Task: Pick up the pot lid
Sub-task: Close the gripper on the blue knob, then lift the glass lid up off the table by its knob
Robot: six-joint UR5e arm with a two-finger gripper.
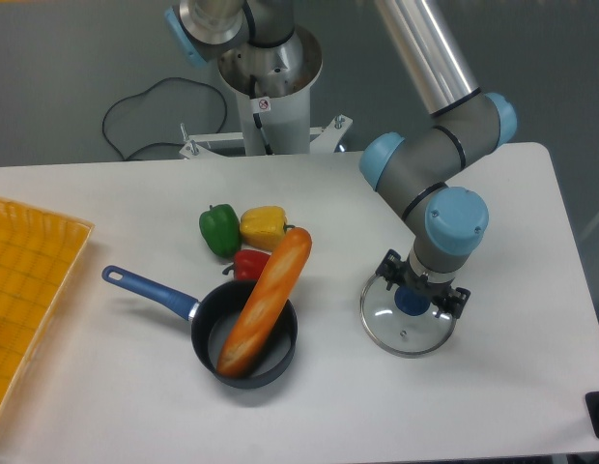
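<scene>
The glass pot lid (400,333) lies flat on the white table (454,411), right of centre and well apart from the other things. The pincer (421,294) points straight down over the lid's blue knob (412,303), with its dark fingers on either side of the knob. The jaws are open, not closed on the knob. The lid's rim appears to rest on the table.

Nothing lies right beside the lid; bare table surrounds it on all sides. To its left sits a dark pot (266,360) with a blue handle (147,287) pointing to the left. A long bread loaf (269,296) leans in the pot, with one end on the bottom and the other sticking up over the rim. Behind the pot are three peppers close together: a green pepper (218,230), a yellow pepper (264,225) touching it, and a red pepper (245,263) just below them, partly hidden by the loaf. A yellow tray (29,290) lies at the table's left edge. The arm's base (270,77) stands behind the table, and a black cable (150,101) loops on the floor next to it.
</scene>
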